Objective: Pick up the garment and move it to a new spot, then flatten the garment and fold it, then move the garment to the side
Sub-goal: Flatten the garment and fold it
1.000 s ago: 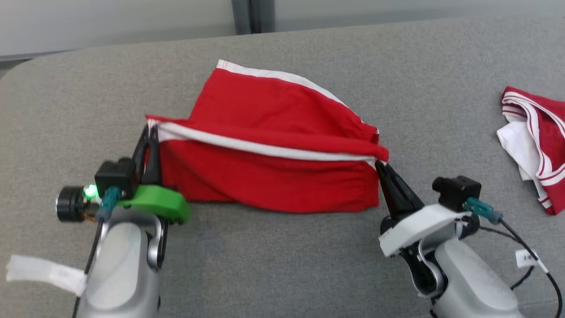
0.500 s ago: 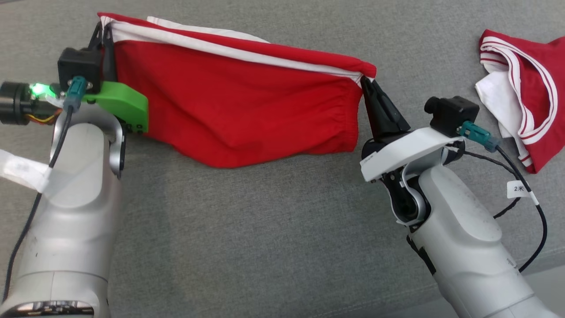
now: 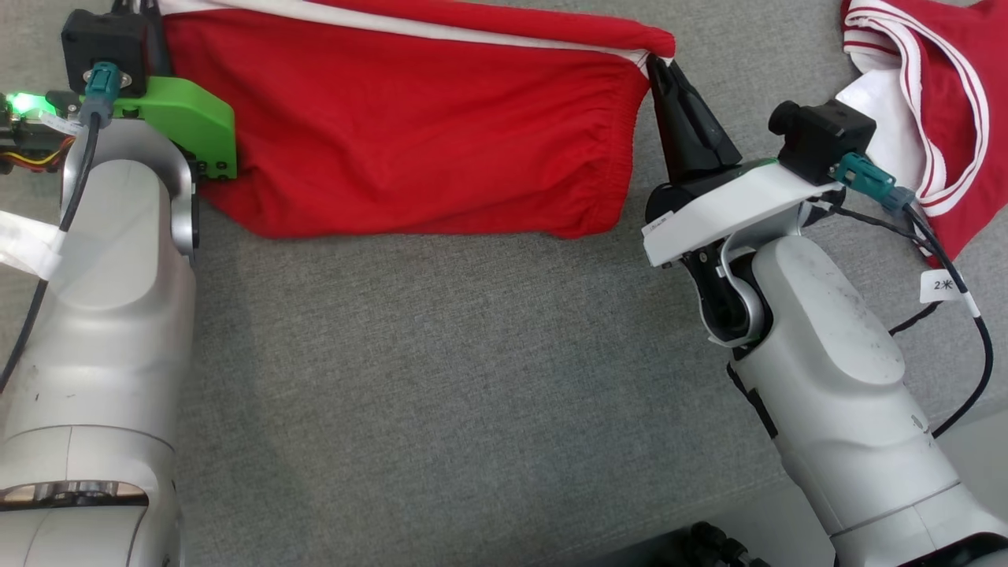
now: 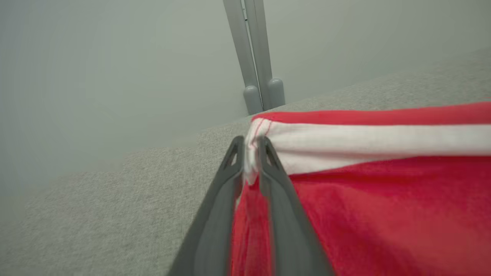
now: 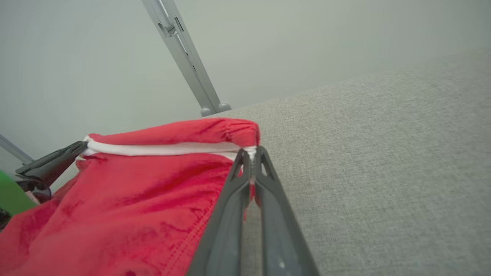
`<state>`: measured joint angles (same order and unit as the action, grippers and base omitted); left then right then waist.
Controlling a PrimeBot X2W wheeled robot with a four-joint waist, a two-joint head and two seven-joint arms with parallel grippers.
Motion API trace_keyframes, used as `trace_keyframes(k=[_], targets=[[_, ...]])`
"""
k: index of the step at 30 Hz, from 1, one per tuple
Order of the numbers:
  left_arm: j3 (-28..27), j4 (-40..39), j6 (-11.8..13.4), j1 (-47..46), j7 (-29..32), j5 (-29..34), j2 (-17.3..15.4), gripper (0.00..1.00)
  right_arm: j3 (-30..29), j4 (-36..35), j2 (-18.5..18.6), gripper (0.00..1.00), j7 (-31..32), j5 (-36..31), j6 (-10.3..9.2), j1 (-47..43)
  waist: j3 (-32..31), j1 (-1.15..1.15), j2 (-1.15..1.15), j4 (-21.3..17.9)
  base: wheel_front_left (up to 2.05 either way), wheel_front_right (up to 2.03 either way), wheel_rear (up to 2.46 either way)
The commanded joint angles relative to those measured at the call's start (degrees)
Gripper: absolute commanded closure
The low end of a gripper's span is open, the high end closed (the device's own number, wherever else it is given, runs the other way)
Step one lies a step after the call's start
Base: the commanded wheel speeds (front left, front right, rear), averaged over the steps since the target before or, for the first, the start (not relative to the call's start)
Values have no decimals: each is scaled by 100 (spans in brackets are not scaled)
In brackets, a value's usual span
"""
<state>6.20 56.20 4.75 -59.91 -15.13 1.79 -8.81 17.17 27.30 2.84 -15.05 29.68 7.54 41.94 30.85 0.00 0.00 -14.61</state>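
Observation:
The red garment (image 3: 409, 126) with a white band along its top edge hangs stretched between my two grippers over the grey fabric surface (image 3: 441, 378). My left gripper (image 4: 251, 147) is starting to open at the band's left corner, and its green mount (image 3: 189, 118) sits at the head view's upper left. My right gripper (image 3: 655, 67) is shut on the band's right corner (image 5: 251, 151). The garment (image 5: 126, 199) sags below the taut band. I cannot tell whether its gathered lower hem (image 3: 441, 228) touches the surface.
A second red and white garment (image 3: 929, 94) lies crumpled on the surface, close to the right of my right wrist. A black cable (image 3: 965, 339) loops off the right arm. A grey wall with a vertical post (image 4: 255, 57) stands behind the surface.
The head camera has tipped downward. Both grippers carried the garment away from me; its back half, which lay on the surface, is now hidden from view.

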Motion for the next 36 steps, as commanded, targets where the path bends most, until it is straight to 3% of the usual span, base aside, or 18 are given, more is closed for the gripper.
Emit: trace_keyframes(k=[1,10,17,22,23,24,36], targets=[[-6,-26,44,-59,2,-51,-14,0,-55,-41,18,0,-16,-95,-10,69,67,0,0,-23,0,0,0],[-49,-25,-42,282,2,-328,140,0,-636,-382,13,0,-15,-759,-9,-385,-214,0,0,223,0,0,0],[-12,769,-137,510,2,-461,283,0,-1076,-535,11,0,-16,-1004,-9,-855,-516,0,0,380,0,0,0],[35,1475,-131,586,360,-492,279,0,-1148,-491,12,0,-15,-1103,-9,-1040,-697,0,0,358,0,0,0],[54,1536,-166,622,402,-498,289,41,-1162,-484,13,0,-16,-1107,-9,-1070,-748,0,0,351,0,0,0],[55,1578,-182,668,424,-524,300,100,-1177,-475,13,0,-16,-1123,-9,-1094,-794,0,0,348,0,0,0],[-236,1678,-416,1701,84,-1149,529,100,-1445,-353,13,0,-15,-1609,-9,-1777,-1777,0,0,633,0,0,0]])
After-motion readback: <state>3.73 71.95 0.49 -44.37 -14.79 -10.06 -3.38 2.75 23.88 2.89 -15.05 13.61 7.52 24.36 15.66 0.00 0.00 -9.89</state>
